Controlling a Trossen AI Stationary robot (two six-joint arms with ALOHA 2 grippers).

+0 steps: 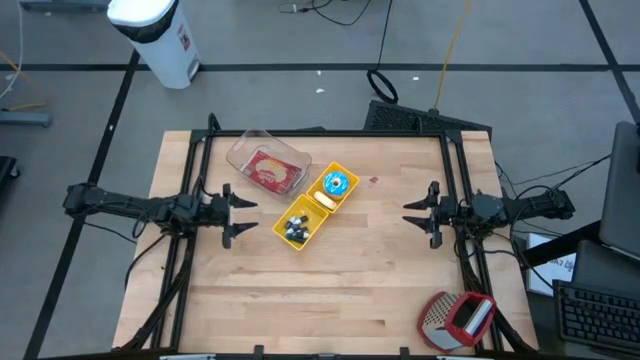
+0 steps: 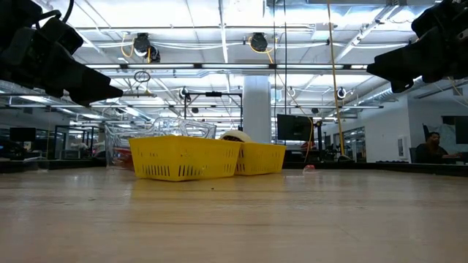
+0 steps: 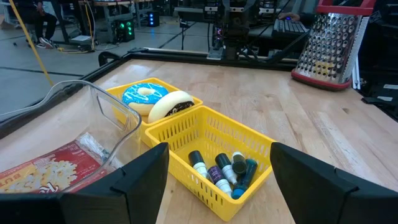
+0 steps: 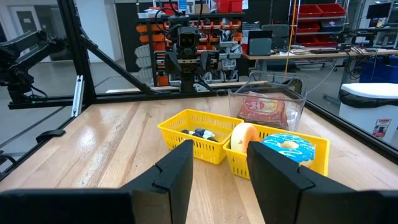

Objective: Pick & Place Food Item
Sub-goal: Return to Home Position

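Dark and empty, our left gripper (image 1: 245, 214) and right gripper (image 1: 410, 215) hang spread open at opposite sides of the table (image 1: 330, 300); the food colouring bottles (image 1: 295, 229) lie in the yellow bin (image 1: 316, 232) between them. We should retract level, keeping clear of that bin.

You find the bottle bin (image 1: 315, 222) directly ahead of the left gripper (image 1: 245, 215); the doughnut bin (image 1: 351, 190) adjoins it beyond, the tub (image 1: 245, 152) alongside

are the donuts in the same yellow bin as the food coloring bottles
No, the donuts sit in one yellow bin while the bottles lie in the neighbouring yellow bin.
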